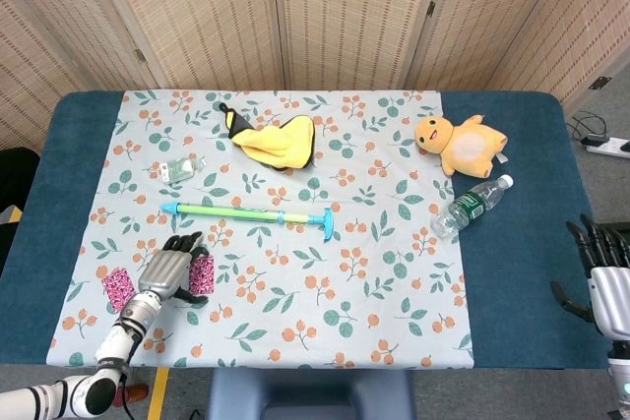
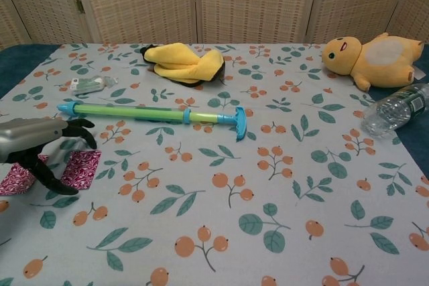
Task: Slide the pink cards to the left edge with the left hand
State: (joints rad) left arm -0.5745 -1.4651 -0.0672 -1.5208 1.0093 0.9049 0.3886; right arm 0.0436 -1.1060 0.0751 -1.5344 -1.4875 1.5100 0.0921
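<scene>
A: Because the move ahead turns on where the cards lie from our left hand point(image 1: 167, 270), where do we start at the near-left of the table?

B: Nearest us, our left hand hovers over the floral cloth point(image 1: 295, 331), fingers spread and curved downward, holding nothing. In the chest view it point(image 2: 40, 149) hangs low, with its dark fingertips point(image 2: 64, 189) down at the cloth beside a card.

A: And the pink cards themselves?

B: We see two. One pink card point(image 1: 202, 274) lies just right of the hand, partly under its fingers; the chest view shows it point(image 2: 82, 167) flat, long axis running near to far. The other pink card point(image 1: 117, 285) lies just left of the hand, closer to the cloth's left edge. So the hand sits between them.

A: Which hand is nearer?

B: The left, by far. Our right hand point(image 1: 608, 282) hangs well apart off the right edge of the table, fingers apart and holding nothing.

A: What does that suggest?

B: We judge the right-hand card still needs dragging left, past where the hand now hangs, toward the blue strip of the table point(image 1: 49, 243).

A: And farther off?

B: A green and blue rod point(image 1: 246, 211) lies crosswise just beyond the hand, so we should keep the sweep near and avoid catching it.
</scene>
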